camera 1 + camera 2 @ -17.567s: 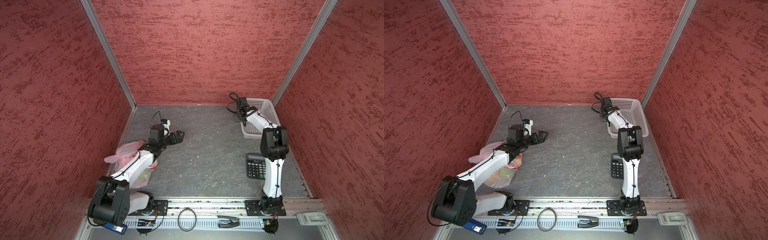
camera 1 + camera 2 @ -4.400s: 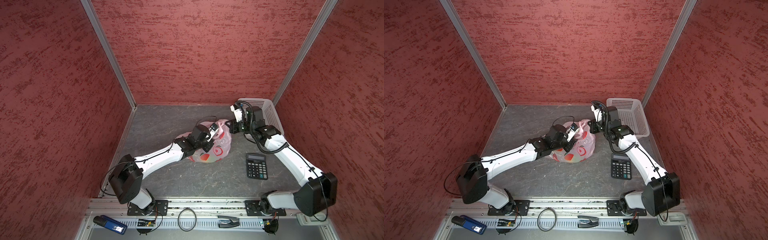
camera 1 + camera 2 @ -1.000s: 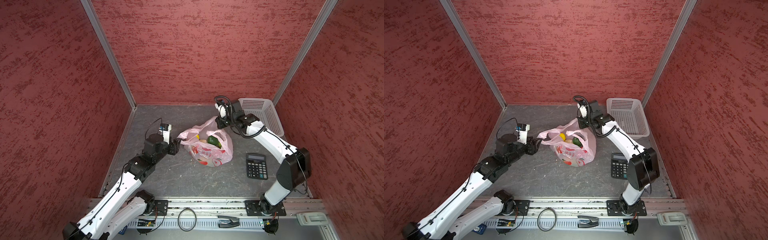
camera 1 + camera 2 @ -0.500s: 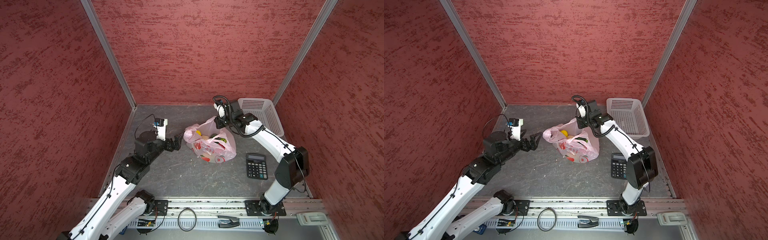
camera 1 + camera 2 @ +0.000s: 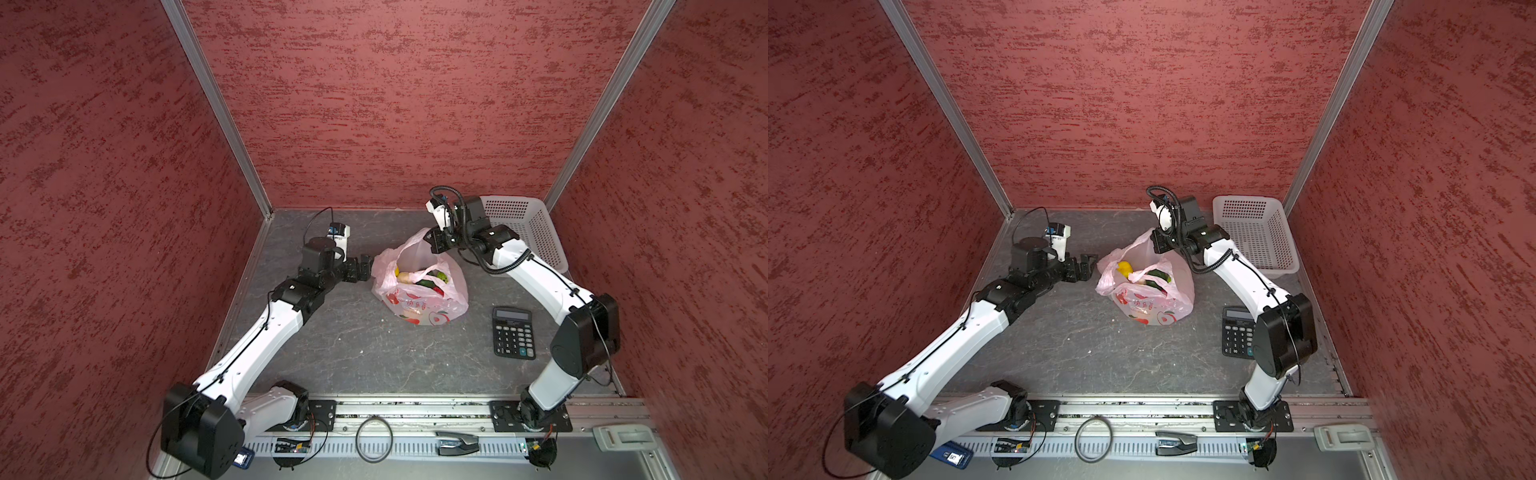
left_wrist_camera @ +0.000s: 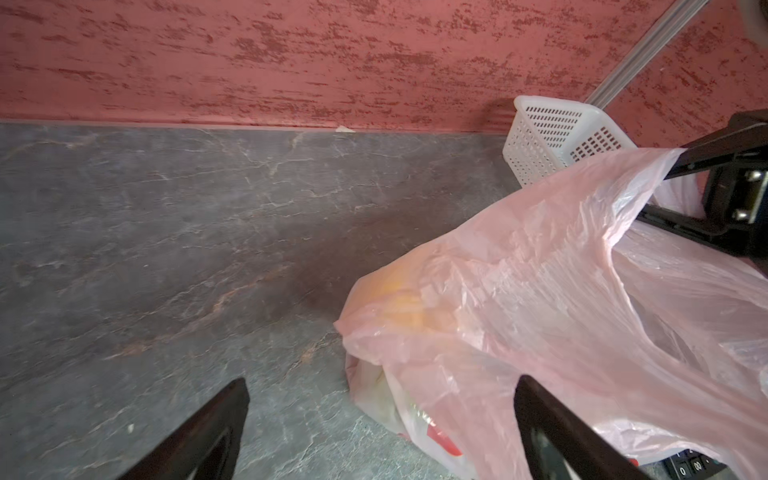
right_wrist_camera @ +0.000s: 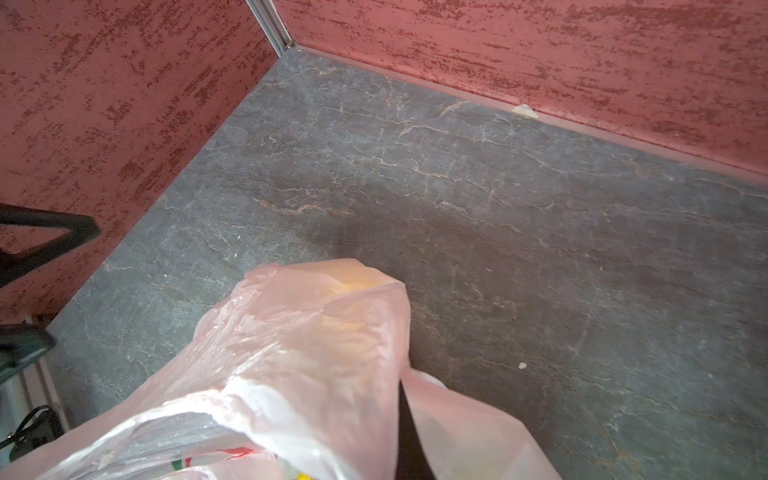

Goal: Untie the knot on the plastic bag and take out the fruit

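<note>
1. Both top views: the plastic bag sits on the floor near the white basket, on its open-floor side. The mouth gapes and the fruit shows inside: yellow, dark green, cream. No knot can be made out. One strap lies loose across the mouth. Judged: untying done, taking-out about to begin.
2. Same views: the right gripper is clamped on the basket-side strap and holds it raised. The left gripper is spread wide and empty, just beside the bag's side farthest from the basket.
3. Left wrist view: the fingers stand apart. Bag film lies ahead of them, and nothing is pinched.
4. Right wrist view: film drapes over one dark finger. The clamp point itself is hidden.
5. Next move, judged: the left gripper enters over the rim and takes a top fruit while the right grip props the mouth. Limp film may snag.
6. Writing: the red print on the bag is too small to read. The calculator shows no legible brand.
</note>
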